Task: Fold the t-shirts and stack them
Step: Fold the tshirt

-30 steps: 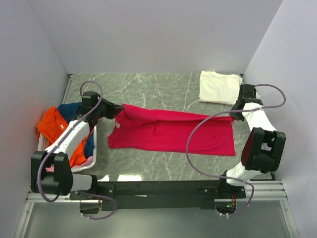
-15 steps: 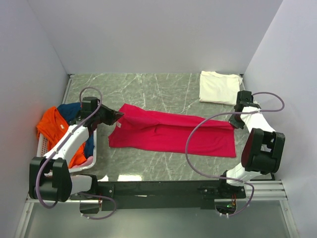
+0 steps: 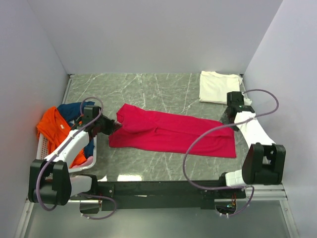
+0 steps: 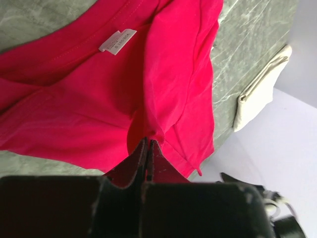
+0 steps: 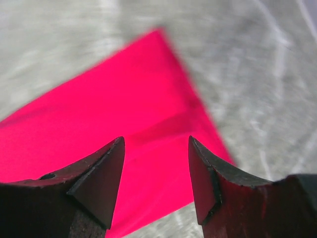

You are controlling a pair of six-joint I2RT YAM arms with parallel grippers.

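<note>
**One end pinched thin, the other not yet held**

The left gripper (image 4: 147, 148) has its jaws pressed together on a narrow ridge of the crimson t-shirt (image 3: 173, 133), close to the collar end where the white neck label (image 4: 117, 40) shows. The bite looks small. It may hold only the upper layer of cloth, and a firm pull could slide it free or peel that layer off the one beneath.

The right gripper (image 5: 156, 173) has its jaws spread with nothing between them. It hovers over the shirt's far right corner, with bare table (image 3: 148, 89) just beyond the hem. If the jaws close there without settling lower, they could pinch air or catch only the edge. The frames show that the fingertips do not touch the cloth.

The shirt lies as a long band across the middle of the table, between the two arms. With only one end secured, any lift or drag would likely skew the band and put creases into the fold.

The folded cream t-shirt (image 3: 218, 87) sits near the right arm at the far right corner, so a wide swing could nudge it out of square. On the left, the orange t-shirt (image 3: 52, 126) and navy t-shirt (image 3: 74, 110) spill from the basket (image 3: 43, 145) beside the left arm, whose cable could snag them.
</note>
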